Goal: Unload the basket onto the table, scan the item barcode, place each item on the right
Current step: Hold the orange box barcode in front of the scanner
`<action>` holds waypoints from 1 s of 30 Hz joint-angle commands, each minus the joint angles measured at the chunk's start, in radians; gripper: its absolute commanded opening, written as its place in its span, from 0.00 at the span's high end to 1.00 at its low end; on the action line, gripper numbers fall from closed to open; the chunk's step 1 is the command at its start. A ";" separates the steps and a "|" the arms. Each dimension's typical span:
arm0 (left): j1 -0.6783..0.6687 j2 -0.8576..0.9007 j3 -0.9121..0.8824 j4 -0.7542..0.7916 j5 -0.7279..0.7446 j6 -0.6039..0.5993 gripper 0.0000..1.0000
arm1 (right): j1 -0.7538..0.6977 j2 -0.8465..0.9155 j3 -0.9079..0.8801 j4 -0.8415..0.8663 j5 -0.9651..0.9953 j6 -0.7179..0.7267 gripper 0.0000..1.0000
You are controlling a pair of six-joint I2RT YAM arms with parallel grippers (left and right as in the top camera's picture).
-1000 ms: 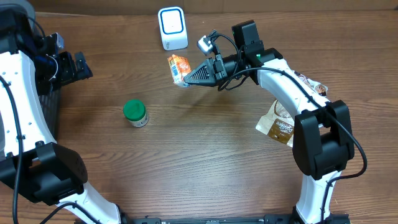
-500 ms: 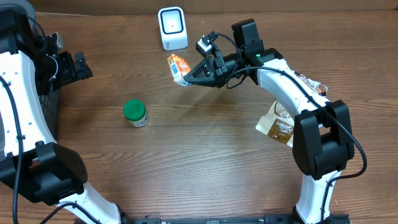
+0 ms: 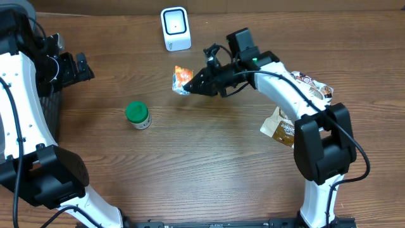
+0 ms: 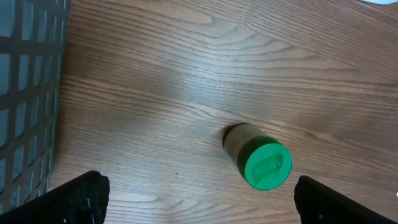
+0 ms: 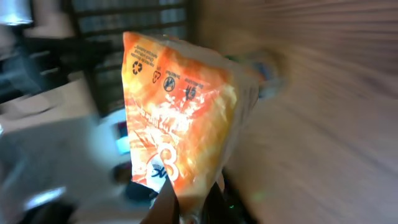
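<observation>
Here, the right tool (image 3: 188, 87) pinches an orange snack packet (image 3: 181, 77), with the white scanner (image 3: 175, 28) at its 12 o'clock. The left tool (image 3: 81, 66) stands spread.

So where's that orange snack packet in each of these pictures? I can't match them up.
Overhead: the packet is upper middle, held at the tip of the right gripper, just under the white scanner in the picture.
Left wrist: not in it; the green-lidded jar and a grey basket show.
Right wrist: the packet fills the centre, pinched from below.
Shared landmark: the wooden table, seen in all three views.
</observation>
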 commanded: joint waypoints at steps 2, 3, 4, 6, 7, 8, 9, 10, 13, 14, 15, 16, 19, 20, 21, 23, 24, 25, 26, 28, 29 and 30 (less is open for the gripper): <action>-0.002 0.000 0.006 0.000 0.012 -0.003 0.00 | 0.017 -0.018 0.208 -0.142 0.375 -0.080 0.96; -0.002 0.000 0.006 0.000 0.012 -0.003 0.00 | 0.018 -0.017 0.264 -0.189 0.435 -0.098 0.96; -0.002 0.000 0.006 0.000 0.012 -0.003 0.01 | 0.019 -0.014 0.314 -0.229 0.489 -0.111 0.96; -0.002 0.000 0.006 0.000 0.012 -0.003 0.00 | 0.021 -0.003 0.429 -0.294 0.605 -0.126 0.96; -0.002 0.000 0.006 0.000 0.012 -0.003 0.00 | 0.021 0.003 0.477 -0.312 0.646 -0.141 0.96; -0.002 0.000 0.006 0.000 0.012 -0.003 0.00 | 0.022 0.010 0.519 -0.321 0.686 -0.150 0.96; -0.002 0.000 0.006 0.000 0.012 -0.003 0.00 | 0.026 0.014 0.565 -0.324 0.748 -0.166 0.96; -0.002 0.000 0.006 0.000 0.012 -0.003 0.00 | 0.030 0.016 0.594 -0.322 0.806 -0.179 0.96; -0.002 0.000 0.006 0.000 0.012 -0.003 0.00 | 0.058 0.016 0.628 -0.232 0.987 -0.307 0.96; -0.002 0.000 0.006 0.000 0.012 -0.003 0.00 | 0.074 0.017 0.628 -0.189 1.034 -0.375 0.96; -0.002 0.000 0.006 0.000 0.012 -0.003 0.00 | 0.092 0.021 0.624 -0.143 1.096 -0.444 0.96; -0.002 0.000 0.006 0.000 0.012 -0.003 0.00 | 0.115 0.031 0.623 -0.098 1.186 -0.512 0.96; -0.002 0.000 0.006 0.000 0.012 -0.003 0.00 | 0.173 0.071 0.623 0.032 1.408 -0.683 0.96; -0.002 0.000 0.006 0.000 0.012 -0.003 0.00 | 0.186 0.089 0.623 0.072 1.451 -0.739 0.96; -0.002 0.000 0.006 0.000 0.012 -0.003 0.00 | 0.200 0.119 0.623 0.130 1.483 -0.819 0.96; -0.002 0.000 0.006 0.000 0.012 -0.003 0.01 | 0.213 0.166 0.623 0.212 1.504 -0.933 0.96; -0.002 0.000 0.006 0.000 0.012 -0.003 0.00 | 0.217 0.199 0.623 0.258 1.514 -1.001 0.96; -0.002 0.000 0.006 0.000 0.012 -0.003 0.00 | 0.219 0.256 0.623 0.353 1.568 -1.109 0.96; -0.002 0.000 0.006 0.000 0.012 -0.003 0.01 | 0.219 0.290 0.623 0.408 1.598 -1.166 0.96; -0.002 0.000 0.006 0.000 0.012 -0.003 0.00 | 0.218 0.349 0.623 0.505 1.632 -1.287 0.96; -0.002 0.000 0.006 0.000 0.012 -0.003 0.00 | 0.214 0.375 0.623 0.545 1.636 -1.340 0.96; -0.002 0.000 0.006 0.000 0.012 -0.003 0.01 | 0.210 0.404 0.623 0.585 1.637 -1.403 0.96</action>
